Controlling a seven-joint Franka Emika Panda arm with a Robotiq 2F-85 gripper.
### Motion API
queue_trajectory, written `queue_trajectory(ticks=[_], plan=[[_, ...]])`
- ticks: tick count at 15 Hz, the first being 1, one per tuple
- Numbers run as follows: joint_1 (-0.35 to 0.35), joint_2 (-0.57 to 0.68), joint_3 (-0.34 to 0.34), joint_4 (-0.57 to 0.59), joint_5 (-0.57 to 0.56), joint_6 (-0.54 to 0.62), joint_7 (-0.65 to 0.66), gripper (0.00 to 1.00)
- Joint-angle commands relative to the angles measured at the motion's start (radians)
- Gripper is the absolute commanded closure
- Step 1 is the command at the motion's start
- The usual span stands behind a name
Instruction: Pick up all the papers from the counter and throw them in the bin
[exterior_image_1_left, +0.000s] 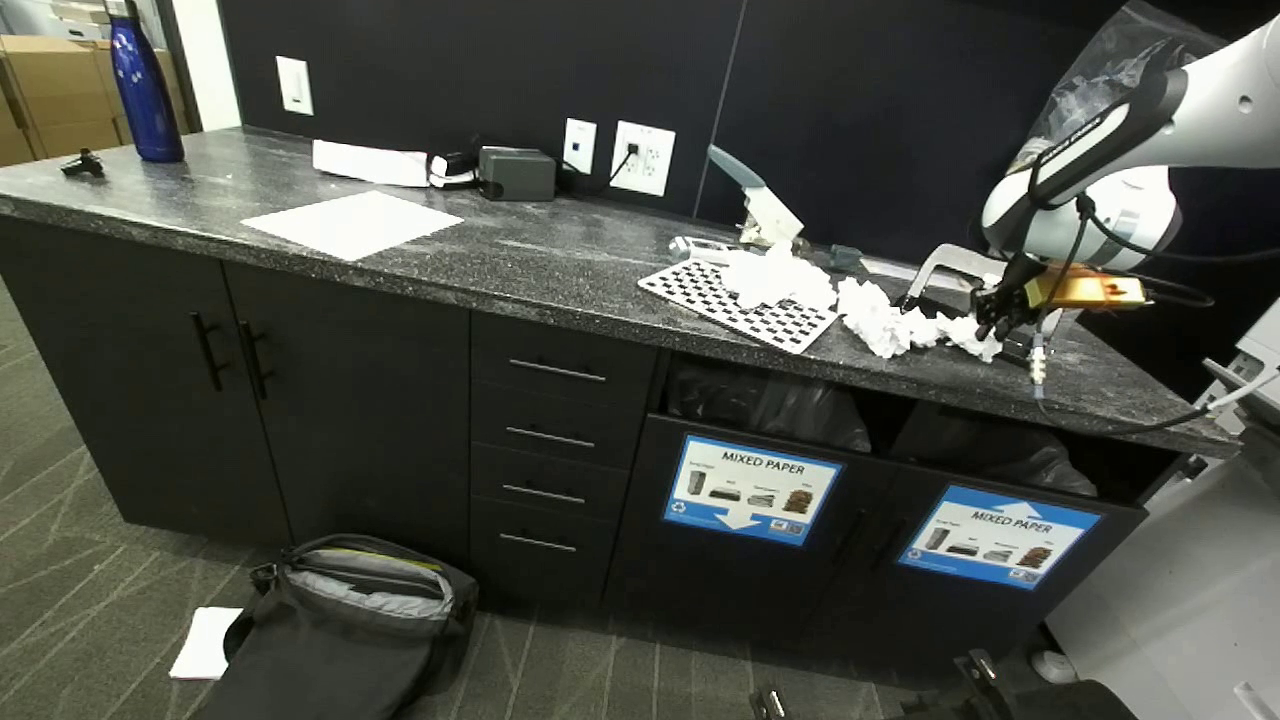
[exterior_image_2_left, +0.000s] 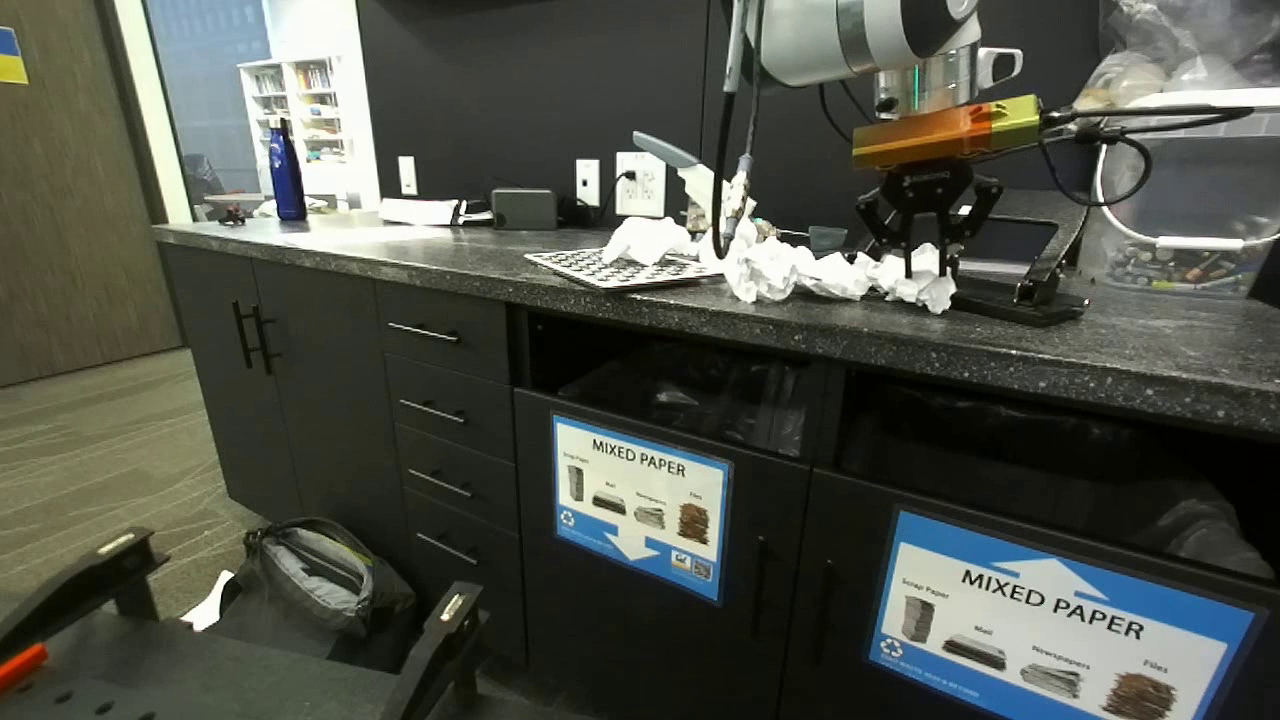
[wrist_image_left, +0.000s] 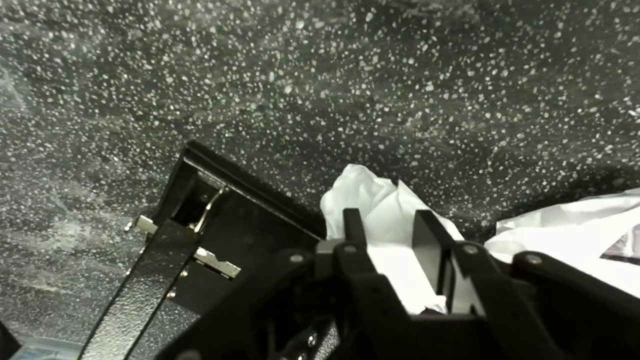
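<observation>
A crumpled white paper wad rests toward the right of the speckled grey counter, between the narrow-set jaws of the gripper; the wrist view leaves it unclear whether they hold it at all. The wad looks light, soft and tearable, likely best squeezed gently across its bunched middle rather than by a loose edge. More crumpled paper lies just left, a black device close by on the right; two mixed-paper bins gape below the near edge.

Counter, dark grey, speckled. On it: crumpled papers; checkered sheet; plain white sheet; blue bottle; grey box.
</observation>
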Motion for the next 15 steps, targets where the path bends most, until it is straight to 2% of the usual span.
queue_trajectory(ticks=[1, 5, 6, 11, 12, 14, 15], plan=[[0.025, 0.019, -0.020, 0.033, -0.034, 0.014, 0.035, 0.36], [0.014, 0.054, 0.006, 0.084, -0.015, -0.015, 0.017, 0.05], [0.012, 0.064, 0.010, 0.095, -0.011, -0.015, 0.017, 0.01], [-0.003, 0.143, 0.020, 0.178, -0.001, -0.029, 0.017, 0.00], [-0.005, 0.154, 0.021, 0.188, 0.001, -0.026, 0.016, 0.25], [-0.006, 0.165, 0.019, 0.205, -0.003, -0.033, 0.018, 0.29], [-0.003, 0.166, 0.015, 0.210, -0.006, -0.043, 0.024, 0.38]])
